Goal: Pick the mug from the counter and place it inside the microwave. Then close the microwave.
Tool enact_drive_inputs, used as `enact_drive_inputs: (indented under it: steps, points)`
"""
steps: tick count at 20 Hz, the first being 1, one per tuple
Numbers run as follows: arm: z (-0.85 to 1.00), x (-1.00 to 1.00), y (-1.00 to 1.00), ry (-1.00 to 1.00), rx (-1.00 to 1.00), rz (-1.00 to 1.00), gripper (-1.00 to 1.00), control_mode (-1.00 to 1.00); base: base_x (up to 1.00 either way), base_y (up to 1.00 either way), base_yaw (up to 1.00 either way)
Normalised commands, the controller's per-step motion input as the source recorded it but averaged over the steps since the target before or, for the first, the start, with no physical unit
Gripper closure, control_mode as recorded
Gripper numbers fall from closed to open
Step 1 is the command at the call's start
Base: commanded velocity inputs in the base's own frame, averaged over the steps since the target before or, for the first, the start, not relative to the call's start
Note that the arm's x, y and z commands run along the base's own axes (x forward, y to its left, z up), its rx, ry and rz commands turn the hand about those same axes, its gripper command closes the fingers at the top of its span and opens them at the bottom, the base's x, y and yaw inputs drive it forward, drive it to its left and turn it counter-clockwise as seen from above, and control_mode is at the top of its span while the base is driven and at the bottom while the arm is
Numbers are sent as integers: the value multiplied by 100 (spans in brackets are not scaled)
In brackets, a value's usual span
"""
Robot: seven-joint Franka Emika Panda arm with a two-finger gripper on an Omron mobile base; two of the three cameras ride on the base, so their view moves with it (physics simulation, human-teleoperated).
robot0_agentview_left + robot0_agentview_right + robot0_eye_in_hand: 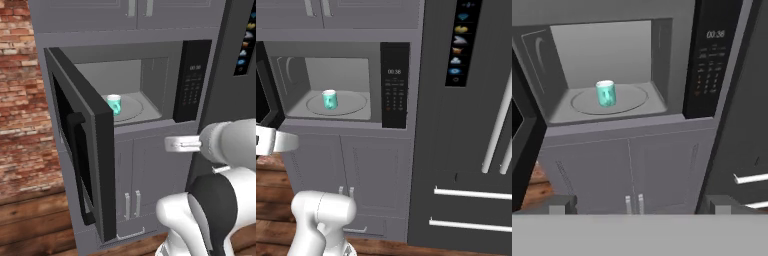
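Well apart: mug [606,93], open claw [639,206]

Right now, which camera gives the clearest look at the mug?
The hand view: the mug stands upright on the turntable, unobstructed and largest. The right base view shows it whole but smaller; in the left base view the open door covers its left edge.

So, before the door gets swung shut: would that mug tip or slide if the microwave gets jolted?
Probably not. The mug stands upright on the flat turntable, squat rather than tall, so tipping seems unlikely. Its glossy-looking surface might let it slide slightly. It sits well back from the door, so the door should clear it.
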Motion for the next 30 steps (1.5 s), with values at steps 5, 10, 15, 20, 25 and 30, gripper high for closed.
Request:
enact_drive_inputs:
  steps: [5, 10, 15, 20, 25, 30]
  points:
    - [10, -68, 0, -26, 0, -3, -100, -100, 0, 0, 0]
    - [12, -74, 0, -20, 0, -2, -100, -100, 0, 0, 0]
    - [9, -74, 0, -19, 0, -3, -100, -100, 0, 0, 0]
    - [7, -70, 0, -14, 0, -6, -100, -100, 0, 0, 0]
    - [0, -44, 7, -7, -2, -11, -100, -100, 0, 0, 0]
    - [0, -5, 16, -2, -5, -18, -100, -100, 0, 0, 0]
